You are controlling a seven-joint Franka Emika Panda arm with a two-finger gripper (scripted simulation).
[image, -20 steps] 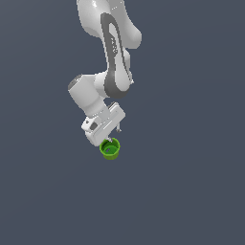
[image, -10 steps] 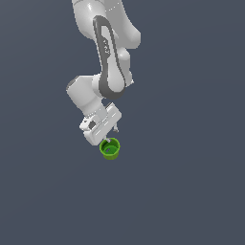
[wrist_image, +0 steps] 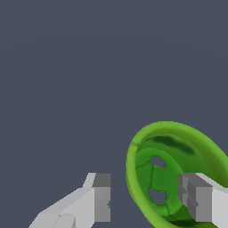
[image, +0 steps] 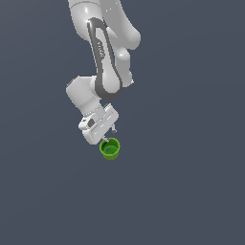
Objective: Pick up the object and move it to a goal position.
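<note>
The object is a small bright green cup [image: 110, 149] with a thick rim and a hollow inside, resting on the dark grey floor. My gripper [image: 109, 135] hangs just above it, toward the exterior view's left. In the wrist view the cup [wrist_image: 147, 164] lies close, its opening toward the camera. My gripper [wrist_image: 149, 200] is open. One fingertip [wrist_image: 101, 196] stands outside the cup's wall with a small gap. The other fingertip [wrist_image: 196, 200] lies over the cup's hollow. The fingers straddle the near side of the rim without pressing it.
The plain dark grey floor [image: 191, 191] fills the scene. The white arm [image: 105, 62] rises above the cup. No goal marker shows.
The arm's upper links have leaned toward the exterior view's left and the hand has shifted slightly the same way. The cup has stayed in place.
</note>
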